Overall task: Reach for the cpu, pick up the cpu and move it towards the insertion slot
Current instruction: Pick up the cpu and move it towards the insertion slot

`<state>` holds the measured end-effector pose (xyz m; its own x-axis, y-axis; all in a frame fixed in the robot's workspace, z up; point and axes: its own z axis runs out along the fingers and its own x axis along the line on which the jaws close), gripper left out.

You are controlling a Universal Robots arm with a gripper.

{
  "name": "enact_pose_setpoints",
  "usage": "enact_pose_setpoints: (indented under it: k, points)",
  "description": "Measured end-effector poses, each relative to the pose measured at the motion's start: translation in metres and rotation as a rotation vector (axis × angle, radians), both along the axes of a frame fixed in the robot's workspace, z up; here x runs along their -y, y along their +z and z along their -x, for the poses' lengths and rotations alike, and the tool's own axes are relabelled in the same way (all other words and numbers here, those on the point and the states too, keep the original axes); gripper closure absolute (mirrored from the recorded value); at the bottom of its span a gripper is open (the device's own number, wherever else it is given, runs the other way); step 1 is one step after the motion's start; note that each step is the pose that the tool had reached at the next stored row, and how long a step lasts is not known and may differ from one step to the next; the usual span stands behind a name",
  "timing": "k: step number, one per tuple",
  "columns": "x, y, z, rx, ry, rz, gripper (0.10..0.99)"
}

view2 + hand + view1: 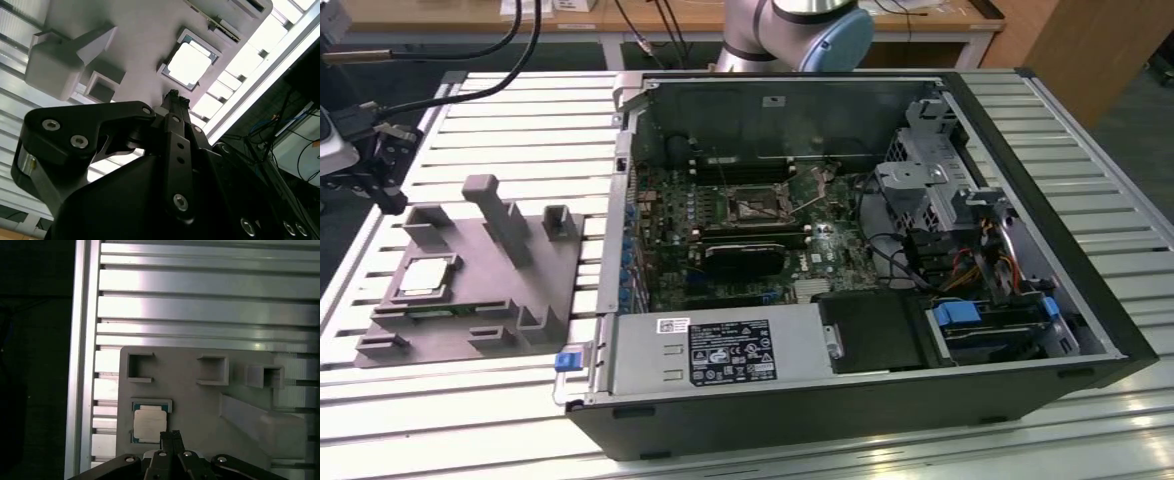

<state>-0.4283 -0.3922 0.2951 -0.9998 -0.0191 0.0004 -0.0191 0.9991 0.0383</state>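
Observation:
The cpu (427, 278) is a pale square chip lying flat in a recess of the grey plastic fixture (494, 300) at the exterior view's left. In both wrist views it lies just past my fingertips: cpu (189, 64), cpu (149, 424). My gripper (170, 434) hovers above the fixture beside the chip, its two black fingers pressed together with nothing between them; the same closed gripper (174, 94) points at the chip's edge. The insertion slot (757, 207), a square socket with a metal frame, sits on the motherboard inside the open computer case.
The open black computer case (1067, 330) fills the middle and the exterior view's right, holding a black finned module (750, 256), a power supply (720, 350) and cables. Upright grey posts (496, 215) rise from the fixture near the chip. All rests on a slatted aluminium table (520, 110).

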Motion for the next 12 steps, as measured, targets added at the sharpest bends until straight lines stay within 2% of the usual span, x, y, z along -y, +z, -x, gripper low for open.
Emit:
enact_pose_setpoints:
  k: [12]
  points:
    - [0.0002,-0.0163,0.0106,-0.0001,0.0,0.0,0.98]
